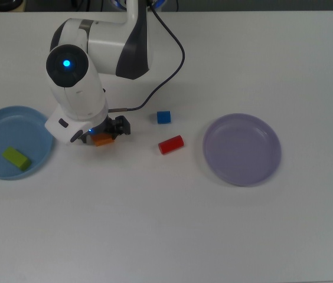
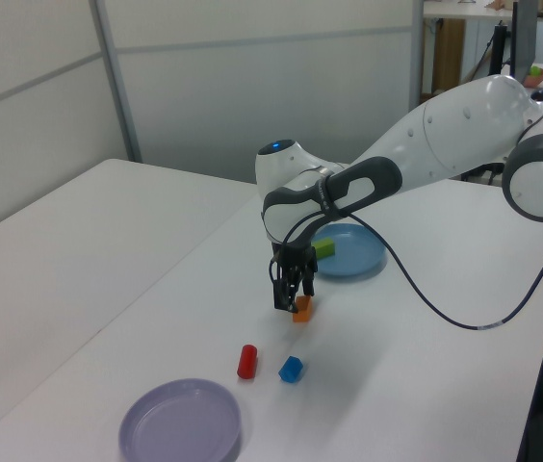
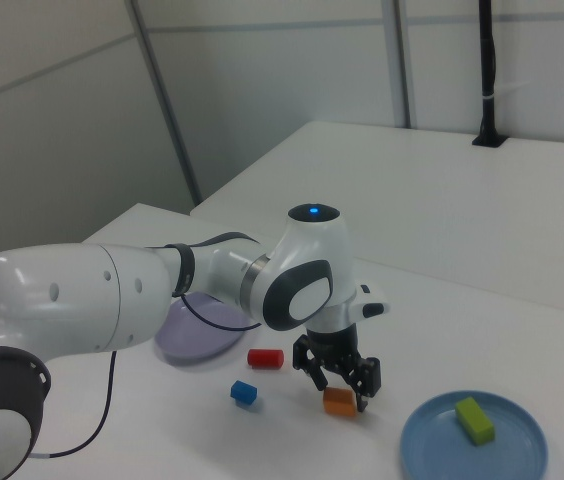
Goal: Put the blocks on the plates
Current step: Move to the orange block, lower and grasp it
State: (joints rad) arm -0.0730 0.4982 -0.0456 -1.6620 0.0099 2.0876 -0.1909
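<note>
The orange block [image 1: 103, 140] lies on the white table, and my gripper [image 1: 103, 134] stands right over it, open, one finger on each side. In the right view the gripper [image 3: 339, 390] hangs spread just above the orange block [image 3: 340, 402]. The green block [image 1: 13, 158] rests on the light blue plate [image 1: 1, 127] at the top view's left. A blue cube [image 1: 163, 117] and a red cylinder [image 1: 170, 144] lie on the table between the arm and the empty lavender plate [image 1: 242, 149].
The arm's white body [image 1: 75, 88] and its black cable [image 1: 166, 71] reach in from the top view's upper edge. A second white table [image 2: 60, 241] stands at the left view's left, with grey wall panels behind it.
</note>
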